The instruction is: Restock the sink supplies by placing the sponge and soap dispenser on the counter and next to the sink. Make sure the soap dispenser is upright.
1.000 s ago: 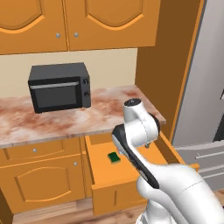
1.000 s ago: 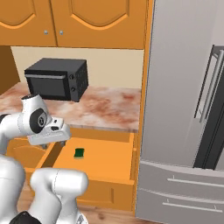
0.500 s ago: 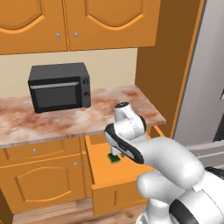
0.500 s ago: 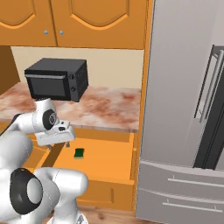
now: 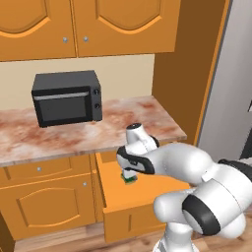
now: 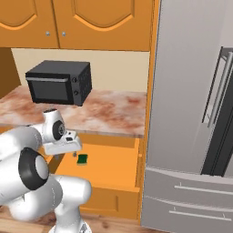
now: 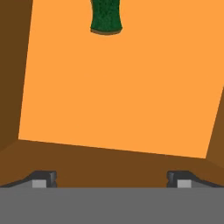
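Hand view: gripper (image 7: 111, 181) jaws spread wide, tips at the far bottom corners, nothing between them, touching nothing. Looking straight down into an open orange drawer (image 7: 131, 100), with the green sponge (image 7: 105, 16) flat on the drawer floor near the top edge, well apart from the fingertips.

Left base view: white arm bent forward and low, wrist curled over the pulled-out drawer (image 5: 147, 194) below the mottled counter (image 5: 74, 130); sponge (image 5: 129, 180) peeking out just under the hand. Black microwave (image 5: 67, 97) standing on the counter against the wall.

Right base view: hand (image 6: 66, 145) hanging above the drawer's left part, sponge (image 6: 82, 159) just beside it to the right, lying flat. Grey refrigerator (image 6: 191, 113) filling the right side.
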Tool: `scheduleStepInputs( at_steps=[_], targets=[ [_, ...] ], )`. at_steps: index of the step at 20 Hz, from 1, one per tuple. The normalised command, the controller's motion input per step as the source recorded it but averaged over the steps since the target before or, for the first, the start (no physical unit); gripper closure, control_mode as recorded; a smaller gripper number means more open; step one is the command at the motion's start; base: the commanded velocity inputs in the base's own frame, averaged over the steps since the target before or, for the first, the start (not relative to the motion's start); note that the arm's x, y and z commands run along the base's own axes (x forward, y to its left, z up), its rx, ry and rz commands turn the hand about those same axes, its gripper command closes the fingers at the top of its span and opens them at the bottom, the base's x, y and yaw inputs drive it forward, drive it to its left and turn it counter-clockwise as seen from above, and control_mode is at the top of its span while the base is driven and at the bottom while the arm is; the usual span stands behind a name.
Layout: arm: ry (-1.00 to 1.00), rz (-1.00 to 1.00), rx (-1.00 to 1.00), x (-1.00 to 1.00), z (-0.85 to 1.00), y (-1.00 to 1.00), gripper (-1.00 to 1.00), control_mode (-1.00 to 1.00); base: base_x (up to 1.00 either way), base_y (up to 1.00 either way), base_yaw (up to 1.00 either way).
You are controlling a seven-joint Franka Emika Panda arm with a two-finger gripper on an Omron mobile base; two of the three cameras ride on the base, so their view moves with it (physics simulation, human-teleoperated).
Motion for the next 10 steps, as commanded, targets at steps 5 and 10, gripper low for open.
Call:
scheduleStepInputs(
  at_steps=[5, 10],
  targets=[
    [0.00, 0.00, 0.00, 0.33, -0.30, 0.00, -1.00, -1.00, 0.00, 0.00, 0.00],
    [0.00, 0.00, 0.00, 0.32, -0.34, 0.05, -1.00, -1.00, 0.00, 0.00, 0.00]
  ],
)
